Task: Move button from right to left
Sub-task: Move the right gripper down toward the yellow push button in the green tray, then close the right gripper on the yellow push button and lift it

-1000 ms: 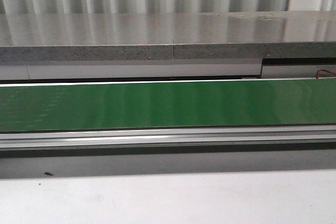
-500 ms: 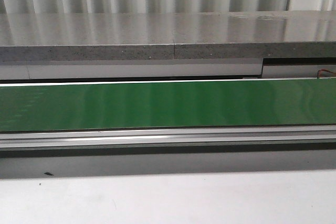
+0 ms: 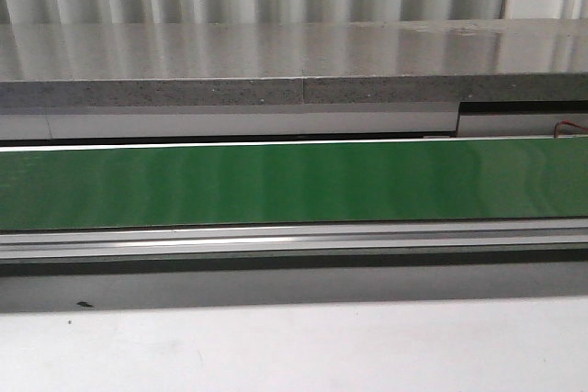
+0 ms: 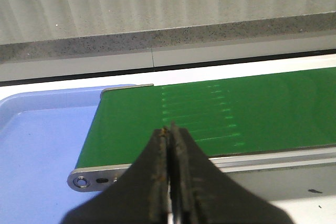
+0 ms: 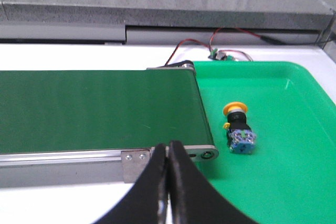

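The button (image 5: pixel 239 128) lies on its side in a green tray (image 5: pixel 294 182), just past the right end of the green conveyor belt (image 5: pixel 94 111); its yellow-orange cap points away from the blue-grey base. My right gripper (image 5: pixel 168 146) is shut and empty, near the belt's front rail, apart from the button. My left gripper (image 4: pixel 169 131) is shut and empty, over the front edge of the belt (image 4: pixel 220 116) at its left end. The front view shows only the belt (image 3: pixel 294 181); neither gripper nor the button shows there.
A blue tray (image 4: pixel 37 145) lies at the belt's left end. Red and black wires with a small connector (image 5: pixel 220 53) lie behind the green tray. A grey stone ledge (image 3: pixel 294 66) runs behind the belt. A metal rail (image 3: pixel 294 240) runs along the belt's front.
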### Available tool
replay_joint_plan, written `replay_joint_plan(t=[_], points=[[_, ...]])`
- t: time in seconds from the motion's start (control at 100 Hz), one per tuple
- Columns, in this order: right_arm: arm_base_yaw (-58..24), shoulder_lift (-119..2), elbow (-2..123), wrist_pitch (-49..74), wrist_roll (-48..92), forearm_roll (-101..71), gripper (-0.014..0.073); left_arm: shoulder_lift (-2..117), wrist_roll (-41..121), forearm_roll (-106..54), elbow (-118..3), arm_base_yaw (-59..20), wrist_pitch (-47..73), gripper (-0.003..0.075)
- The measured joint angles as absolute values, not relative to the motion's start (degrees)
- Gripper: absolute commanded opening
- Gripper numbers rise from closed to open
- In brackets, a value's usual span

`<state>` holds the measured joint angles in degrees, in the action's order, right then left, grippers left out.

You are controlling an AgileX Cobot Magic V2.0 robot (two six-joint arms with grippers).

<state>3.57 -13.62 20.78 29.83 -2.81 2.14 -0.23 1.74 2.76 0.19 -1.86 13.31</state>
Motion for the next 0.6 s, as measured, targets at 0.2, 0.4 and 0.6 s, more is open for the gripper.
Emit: replay_joint_plan(t=[0.2, 0.4, 0.6], points=[[3.57, -25.11, 28.97, 35.30, -2.81, 2.14, -0.0060, -0.23, 1.74, 2.76, 0.19, -1.86, 13.31, -0.0020], [3.57, -35.54, 33.95, 40.98, -2.81, 1.68, -0.0060, -0.23, 1.74, 2.76, 0.19, -1.86, 13.31, -0.0021], [3.57, -45.45, 38.67, 46.29, -2.81, 1.49, 0.0016, -0.23, 1.74, 2.76, 0.19, -1.86, 13.31, -0.0020]])
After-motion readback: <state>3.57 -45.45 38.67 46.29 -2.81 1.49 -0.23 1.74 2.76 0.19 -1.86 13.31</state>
